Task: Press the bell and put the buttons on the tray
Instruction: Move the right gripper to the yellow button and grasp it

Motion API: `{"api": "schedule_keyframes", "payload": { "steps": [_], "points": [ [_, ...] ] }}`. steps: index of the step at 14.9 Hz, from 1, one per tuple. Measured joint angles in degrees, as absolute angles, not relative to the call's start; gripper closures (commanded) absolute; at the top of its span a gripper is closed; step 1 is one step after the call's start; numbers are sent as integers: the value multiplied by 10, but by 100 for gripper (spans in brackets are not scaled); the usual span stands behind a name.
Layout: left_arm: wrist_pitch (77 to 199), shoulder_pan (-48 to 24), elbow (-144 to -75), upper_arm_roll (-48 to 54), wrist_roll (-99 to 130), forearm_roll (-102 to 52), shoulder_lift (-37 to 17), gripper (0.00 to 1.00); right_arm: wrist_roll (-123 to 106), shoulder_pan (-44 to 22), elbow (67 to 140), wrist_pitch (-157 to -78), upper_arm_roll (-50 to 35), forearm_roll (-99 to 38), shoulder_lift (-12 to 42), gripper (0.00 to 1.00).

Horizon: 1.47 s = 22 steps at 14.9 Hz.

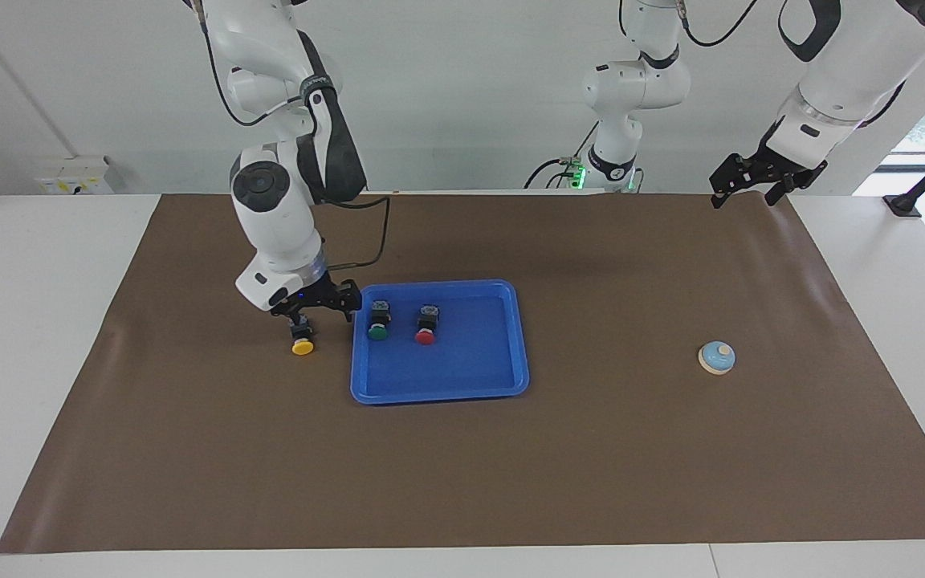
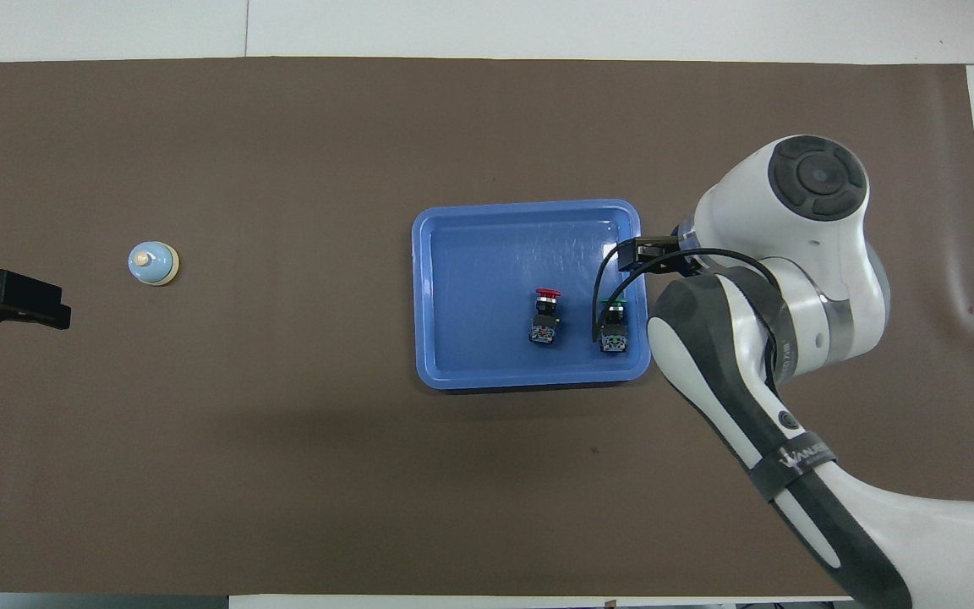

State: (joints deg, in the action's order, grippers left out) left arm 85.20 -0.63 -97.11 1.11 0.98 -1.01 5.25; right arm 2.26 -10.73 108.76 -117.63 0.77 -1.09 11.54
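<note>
Right gripper hangs jaws spread over the yellow button, at the blue tray's nine o'clock; green and red buttons lie inside. Left gripper waits open; bell at three o'clock.

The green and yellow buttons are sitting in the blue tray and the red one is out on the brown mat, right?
Not quite. You swapped two colours: the facing view shows the green button and the red button in the blue tray, and the yellow button out on the brown mat, under the right gripper.
</note>
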Motion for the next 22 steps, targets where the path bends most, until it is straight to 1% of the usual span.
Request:
{"api": "schedule_keyframes", "payload": {
  "steps": [3,7,12,15,17,20,22],
  "points": [
    [852,-6,-971,11,10,-10,52,0,-44,-67,1116,-1190,8,-11,114,0],
    [852,-6,-971,11,10,-10,52,0,-50,-55,1202,-1298,8,-11,102,0],
    [852,-6,-971,11,10,-10,52,0,-50,-56,1243,-1318,6,-11,89,0],
    [852,-6,-971,11,10,-10,52,0,-50,-56,1268,-1356,6,-11,88,0],
    [852,-6,-971,11,10,-10,52,0,-50,-56,1278,-1363,5,-11,88,0],
    [852,-6,-971,11,10,-10,52,0,-50,-57,1286,-1364,4,-11,88,5],
    [852,-6,-971,11,10,-10,52,0,-50,-57,1293,-1374,3,-11,88,18]
  ]
}}
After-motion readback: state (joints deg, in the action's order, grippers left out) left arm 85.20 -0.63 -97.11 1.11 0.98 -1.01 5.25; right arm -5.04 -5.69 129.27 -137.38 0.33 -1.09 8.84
